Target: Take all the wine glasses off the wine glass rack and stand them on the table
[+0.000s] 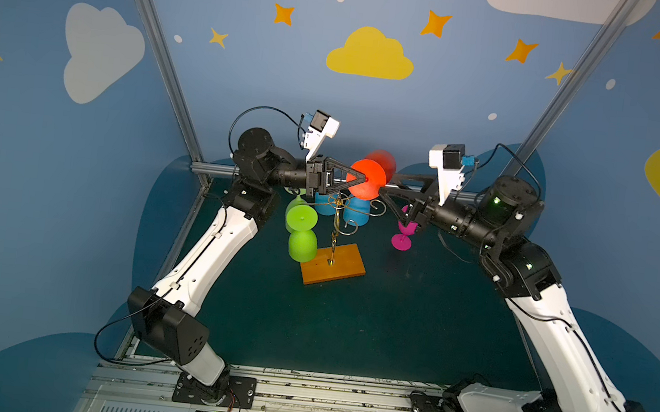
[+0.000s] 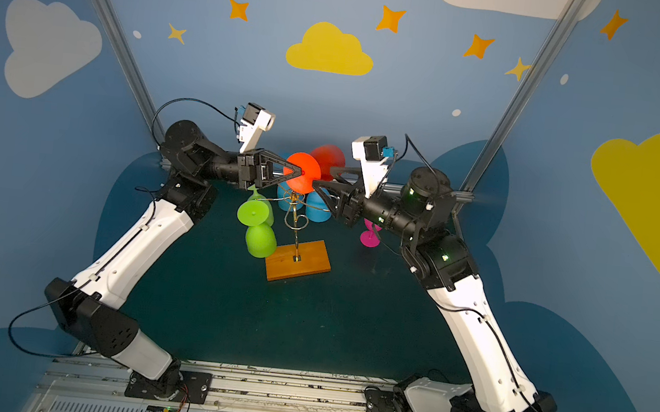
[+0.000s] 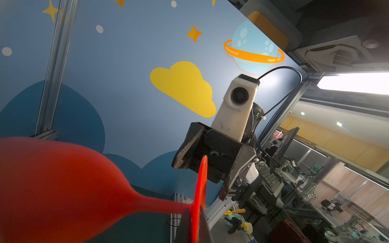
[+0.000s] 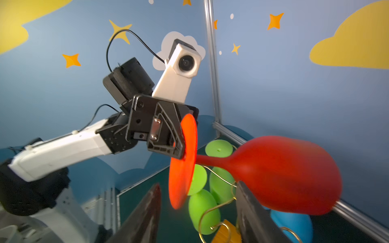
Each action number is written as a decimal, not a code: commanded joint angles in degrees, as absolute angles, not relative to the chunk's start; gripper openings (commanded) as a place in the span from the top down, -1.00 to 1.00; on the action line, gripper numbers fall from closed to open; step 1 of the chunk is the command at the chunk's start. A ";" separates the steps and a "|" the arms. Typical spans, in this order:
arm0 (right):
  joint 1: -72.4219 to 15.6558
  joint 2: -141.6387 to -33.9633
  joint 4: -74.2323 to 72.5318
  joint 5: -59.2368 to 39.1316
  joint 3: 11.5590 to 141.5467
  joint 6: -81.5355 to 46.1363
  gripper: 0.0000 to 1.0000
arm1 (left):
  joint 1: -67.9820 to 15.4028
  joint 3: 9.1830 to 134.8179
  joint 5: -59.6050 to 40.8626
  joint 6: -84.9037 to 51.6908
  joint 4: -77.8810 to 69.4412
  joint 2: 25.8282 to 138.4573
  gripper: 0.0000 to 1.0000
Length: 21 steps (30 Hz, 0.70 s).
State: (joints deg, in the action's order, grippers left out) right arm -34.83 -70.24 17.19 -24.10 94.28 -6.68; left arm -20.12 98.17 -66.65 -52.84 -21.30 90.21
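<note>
Blue walls painted with yellow clouds and orange stars close round a dark green desk (image 1: 349,326). High above it, the red wine glass (image 4: 280,174) lies on its side between the two arms. The left fingers (image 3: 185,225) are pressed together on the rim of its flat round foot, pinching the thin disc edge-on. The right fingers (image 4: 147,212) are spread apart, one on either side of the stem and foot, and seem to touch neither. The bowl juts out beyond the left fingers, toward the back wall.

Just below both sets of fingers stands the wine glass rack (image 1: 336,266). Its gold curls run close under the red stem. The glass looks free of them, though I cannot be sure. Green glasses (image 1: 302,246) hang from the rack below the left fingers, blue glasses (image 1: 356,214) hang under the red foot, and a pink glass (image 1: 401,241) stands on the desk beneath the right fingers.

The red glass looks like matte, opaque plastic, so probably light and stiff rather than brittle. Held only by the foot's rim, the bowl's weight sits far from the pinch and could swivel or slip. The narrow stem beside the foot seems the surer hold, since the rounded bowl would likely slide out.
</note>
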 commanded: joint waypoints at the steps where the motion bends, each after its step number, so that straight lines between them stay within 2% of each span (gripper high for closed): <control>1: -34.95 -64.61 12.00 -16.01 88.18 -0.16 -0.42 | -19.58 100.58 -66.28 -58.46 -26.13 90.14 0.94; 4: -34.80 -61.43 7.73 -12.46 82.59 5.44 -0.61 | -19.45 101.13 -65.83 -61.22 -27.35 90.56 0.94; 7: -34.80 -60.71 4.75 -11.01 79.37 10.80 -0.69 | -19.47 100.90 -65.53 -64.53 -30.27 90.87 0.94; 10: -34.65 -61.51 1.64 -10.69 77.37 14.94 -0.73 | -19.51 100.76 -65.31 -66.90 -31.41 91.05 0.94; 14: -34.06 -64.85 -1.14 -16.32 78.01 19.63 -0.76 | -19.48 101.20 -64.78 -67.15 -29.73 91.26 0.94; 21: -33.43 -69.08 -5.41 -19.51 79.34 24.02 -0.79 | -19.49 99.94 -63.96 -69.28 -30.04 90.77 0.94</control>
